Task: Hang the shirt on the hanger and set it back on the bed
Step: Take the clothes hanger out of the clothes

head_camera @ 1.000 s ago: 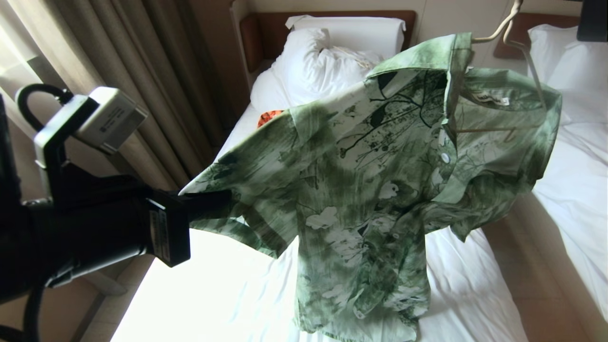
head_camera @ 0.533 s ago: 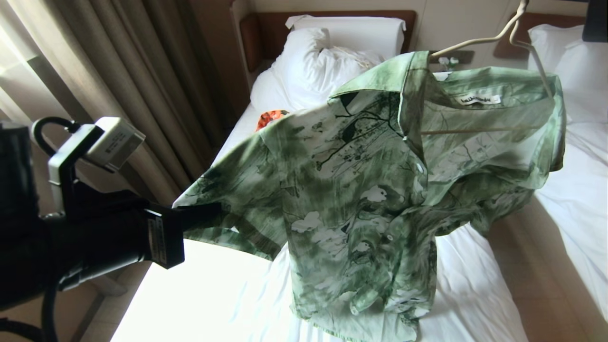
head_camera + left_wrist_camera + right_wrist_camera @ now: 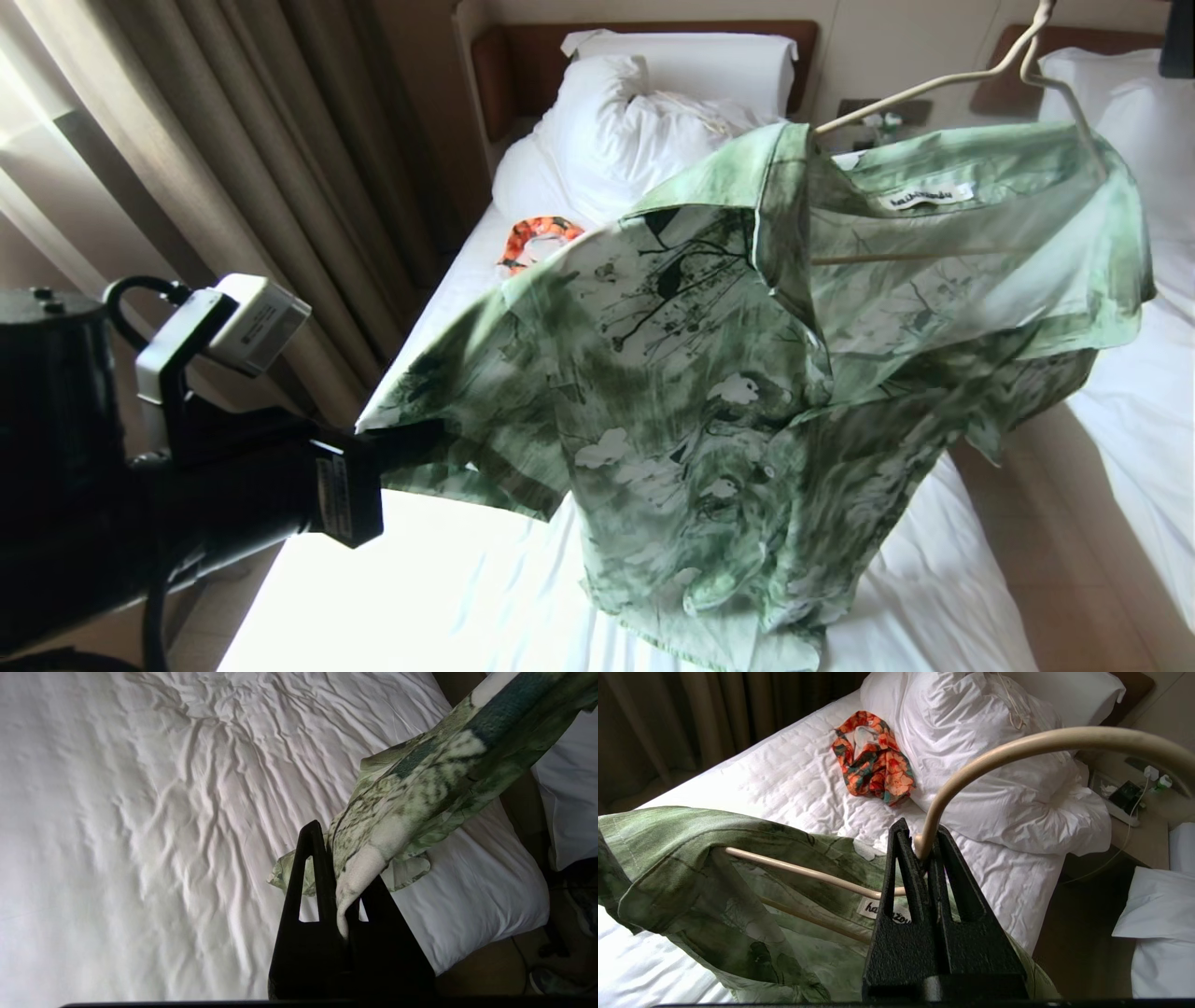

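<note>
The left pincer point(image 3: 425, 439) has drawn the shirt point(image 3: 747, 392) sleeve it clamps outward; the right pincer point(image 3: 924, 851), gripping the hanger point(image 3: 1017, 749) neck, carries both above the bed point(image 3: 467, 597); nearly hung.

The left arm point(image 3: 187, 485) is bulky matte black; a white-and-grey camera block point(image 3: 245, 322) sits on a pale bracket above its wrist, looped by a black cable point(image 3: 131, 291); both grippers have black, textured, tapering fingers point(image 3: 903, 877) with slotted cut-outs near their bases.
</note>
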